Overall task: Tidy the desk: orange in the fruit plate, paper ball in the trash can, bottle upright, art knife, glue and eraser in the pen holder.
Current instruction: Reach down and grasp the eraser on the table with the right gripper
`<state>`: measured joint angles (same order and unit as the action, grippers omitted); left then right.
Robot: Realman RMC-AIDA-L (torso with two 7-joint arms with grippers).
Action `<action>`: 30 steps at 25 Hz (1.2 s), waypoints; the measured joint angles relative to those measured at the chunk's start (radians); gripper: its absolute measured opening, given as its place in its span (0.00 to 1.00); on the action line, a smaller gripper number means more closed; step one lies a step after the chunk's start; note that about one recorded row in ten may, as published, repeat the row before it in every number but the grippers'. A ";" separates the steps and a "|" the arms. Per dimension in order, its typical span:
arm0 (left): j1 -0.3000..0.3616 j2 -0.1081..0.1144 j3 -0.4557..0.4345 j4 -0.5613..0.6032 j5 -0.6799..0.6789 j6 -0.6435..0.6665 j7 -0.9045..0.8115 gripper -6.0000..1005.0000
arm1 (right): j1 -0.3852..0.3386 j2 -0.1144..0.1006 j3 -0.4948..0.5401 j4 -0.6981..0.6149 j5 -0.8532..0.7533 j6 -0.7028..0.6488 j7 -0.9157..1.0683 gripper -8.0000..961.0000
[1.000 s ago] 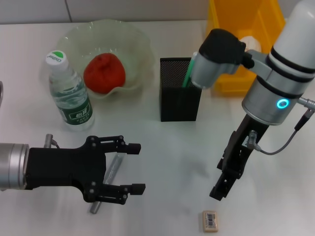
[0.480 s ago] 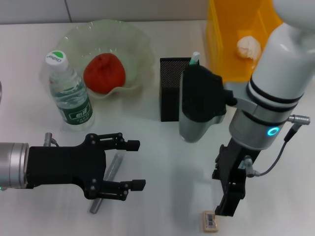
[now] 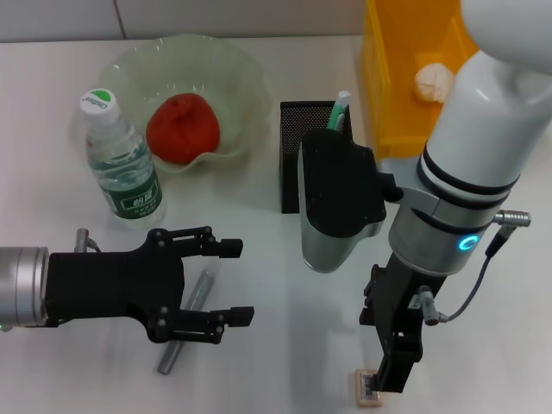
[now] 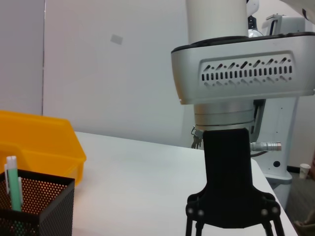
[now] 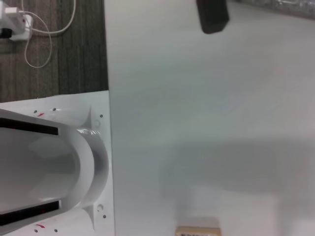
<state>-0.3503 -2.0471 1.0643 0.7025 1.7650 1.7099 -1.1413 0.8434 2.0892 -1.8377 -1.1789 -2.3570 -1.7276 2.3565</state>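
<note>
My right gripper point(image 3: 386, 379) hangs at the desk's front edge, its fingertips right over the beige eraser point(image 3: 366, 385) point(image 5: 198, 231); in the left wrist view its finger links stand spread. My left gripper point(image 3: 235, 282) is open well above the grey art knife point(image 3: 199, 294), which lies flat. The orange point(image 3: 181, 128) sits in the fruit plate point(image 3: 129, 62). Beside the plate the bottle point(image 3: 121, 168) stands upright. The pen holder point(image 3: 302, 172) point(image 4: 37, 206) holds a green-and-white stick, apparently the glue point(image 3: 339, 108). The paper ball point(image 3: 434, 80) lies in the trash can point(image 3: 392, 86).
The right arm's grey elbow housing point(image 3: 332, 211) hangs in front of the pen holder. A small grey metal piece point(image 3: 82, 235) shows behind my left wrist. The desk's edge and dark floor with cables point(image 5: 44, 44) appear in the right wrist view.
The right arm has moved a little down and toward the front edge, bringing its gripper onto the eraser. The left gripper has barely moved.
</note>
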 joint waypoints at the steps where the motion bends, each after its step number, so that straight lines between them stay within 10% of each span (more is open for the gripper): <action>1: -0.001 0.000 0.000 0.000 0.000 -0.003 0.000 0.81 | 0.000 0.000 -0.004 0.000 0.003 0.001 0.000 0.87; 30: -0.005 -0.004 -0.002 0.002 -0.005 -0.032 0.000 0.81 | -0.038 0.001 -0.165 -0.107 0.001 0.033 0.044 0.87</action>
<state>-0.3555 -2.0511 1.0622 0.7044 1.7596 1.6780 -1.1412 0.8053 2.0907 -2.0024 -1.2859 -2.3560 -1.6950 2.4002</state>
